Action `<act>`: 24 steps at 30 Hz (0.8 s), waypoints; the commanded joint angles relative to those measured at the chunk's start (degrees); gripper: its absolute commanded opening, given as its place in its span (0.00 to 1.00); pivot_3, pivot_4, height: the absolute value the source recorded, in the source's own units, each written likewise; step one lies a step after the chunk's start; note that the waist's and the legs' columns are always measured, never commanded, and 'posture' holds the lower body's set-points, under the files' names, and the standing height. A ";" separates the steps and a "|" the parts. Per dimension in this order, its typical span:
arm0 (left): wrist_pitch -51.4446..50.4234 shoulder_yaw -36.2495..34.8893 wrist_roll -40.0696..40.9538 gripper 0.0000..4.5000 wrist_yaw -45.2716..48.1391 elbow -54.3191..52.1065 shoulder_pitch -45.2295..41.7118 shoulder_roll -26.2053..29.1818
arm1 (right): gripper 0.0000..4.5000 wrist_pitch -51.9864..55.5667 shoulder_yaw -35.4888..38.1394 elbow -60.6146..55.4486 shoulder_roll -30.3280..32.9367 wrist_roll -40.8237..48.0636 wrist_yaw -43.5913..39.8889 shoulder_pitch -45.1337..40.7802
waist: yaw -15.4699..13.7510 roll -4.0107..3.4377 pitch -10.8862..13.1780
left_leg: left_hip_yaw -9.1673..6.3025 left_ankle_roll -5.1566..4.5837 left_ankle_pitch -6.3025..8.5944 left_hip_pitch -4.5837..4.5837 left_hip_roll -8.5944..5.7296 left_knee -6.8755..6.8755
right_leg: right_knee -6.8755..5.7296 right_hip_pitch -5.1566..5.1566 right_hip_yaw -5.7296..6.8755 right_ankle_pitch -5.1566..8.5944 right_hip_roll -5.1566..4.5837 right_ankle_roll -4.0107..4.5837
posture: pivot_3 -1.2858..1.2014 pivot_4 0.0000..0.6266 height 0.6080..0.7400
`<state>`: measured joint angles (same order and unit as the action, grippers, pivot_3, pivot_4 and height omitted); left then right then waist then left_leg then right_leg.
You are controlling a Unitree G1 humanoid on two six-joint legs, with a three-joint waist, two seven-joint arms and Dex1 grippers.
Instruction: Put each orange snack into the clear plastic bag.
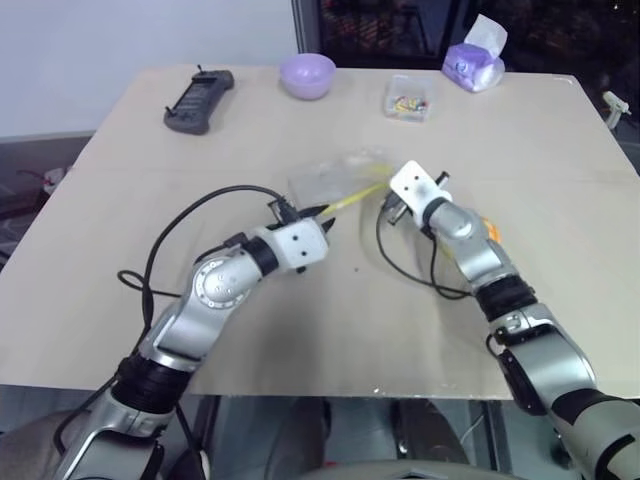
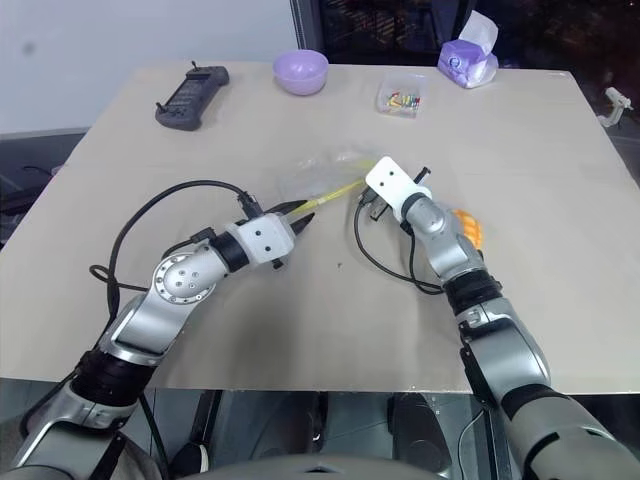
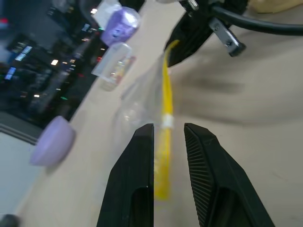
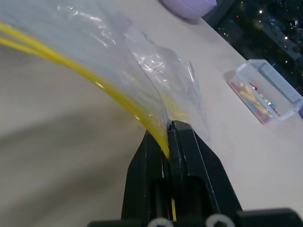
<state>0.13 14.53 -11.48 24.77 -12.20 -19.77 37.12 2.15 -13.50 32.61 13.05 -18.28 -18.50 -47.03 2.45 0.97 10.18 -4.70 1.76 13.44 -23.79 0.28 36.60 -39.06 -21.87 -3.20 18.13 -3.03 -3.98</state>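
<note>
Orange criss-cross snack bun [image 2: 466, 228] is lying unbagged on the counter [image 2: 560, 150] beside the right arm. Right gripper [image 4: 169, 137] jaws are pinching shut on the crinkly clear plastic bag [image 1: 330, 180] at its yellow strip; left gripper [image 3: 168, 137] jaws are straddling that strip, part-open.

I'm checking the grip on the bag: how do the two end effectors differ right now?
The right end effector is shut on the yellow strip of the crinkly clear plastic bag; the left end effector stands with fingers apart, the strip between them, unpinched. Right holds the strip's far end; left is at its near end. Both have black fingers.

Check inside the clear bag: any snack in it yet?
No snack shows through the clear plastic bag; it looks empty. The orange snack lies on the table, partly covered by the right arm.
</note>
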 commanded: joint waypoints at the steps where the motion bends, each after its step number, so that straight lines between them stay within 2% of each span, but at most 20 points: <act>1: 1.42 -1.82 -1.46 0.24 -1.38 0.70 0.09 -1.37 | 0.00 -0.19 0.34 -1.66 0.13 0.30 0.36 -1.00 | 0.03 0.00 0.00 | 0.00 0.00 0.00 0.00 0.00 0.00 | -0.01 0.00 0.00 0.00 0.00 0.00 | 0.52 0.24 1.00; 3: 1.39 -2.43 -1.91 0.24 -1.71 1.61 -0.11 -2.25 | 0.00 -0.22 0.34 -1.67 0.18 0.35 0.27 -0.93 | 0.10 0.00 0.00 | -0.01 0.00 0.00 0.01 0.00 0.01 | -0.03 0.00 0.01 0.00 0.01 0.00 | 0.52 0.24 1.00; 4: 1.33 -2.47 -2.00 0.35 -1.32 2.11 -0.05 -2.43 | 0.00 -0.27 0.35 -1.62 0.23 0.36 0.25 -0.95 | 0.15 0.00 0.00 | 0.00 0.00 0.00 0.01 0.01 0.01 | -0.03 0.00 0.00 0.00 0.01 0.00 | 0.52 0.24 1.00; 5: 1.71 -2.39 -2.47 0.41 -1.21 2.53 -0.02 -2.47 | 0.00 -0.33 0.38 -1.51 0.31 0.40 0.21 -0.99 | 0.16 0.00 0.00 | 0.00 0.00 0.00 0.01 0.01 0.01 | -0.03 0.00 0.00 0.00 0.01 0.00 | 0.52 0.24 1.00; 9: 2.74 -2.34 -3.62 0.83 -1.23 3.47 -0.19 -2.83 | 0.00 -0.42 0.42 -1.18 0.47 0.41 0.14 -1.40 | 0.12 0.00 0.00 | 0.00 0.00 0.00 0.01 0.01 0.02 | -0.04 0.00 0.01 0.00 0.01 0.00 | 0.52 0.24 1.00; 24: 2.53 -2.32 -8.43 0.83 -4.20 8.50 -2.76 -6.33 | 0.00 -0.26 0.31 -2.21 0.24 0.61 -0.32 -1.45 | 0.12 -0.01 -0.01 | -0.02 0.00 0.00 0.02 -0.01 0.37 | -0.45 -0.01 0.00 0.00 0.02 0.00 | 0.52 0.24 1.00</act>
<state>1.93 13.45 -19.50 21.14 -2.98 -21.95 30.88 2.23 -13.50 32.58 13.17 -18.09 -18.80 -47.03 2.57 0.96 10.18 -4.73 1.75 13.44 -23.78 0.28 37.04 -39.58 -21.88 -3.20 18.13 -3.01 -3.98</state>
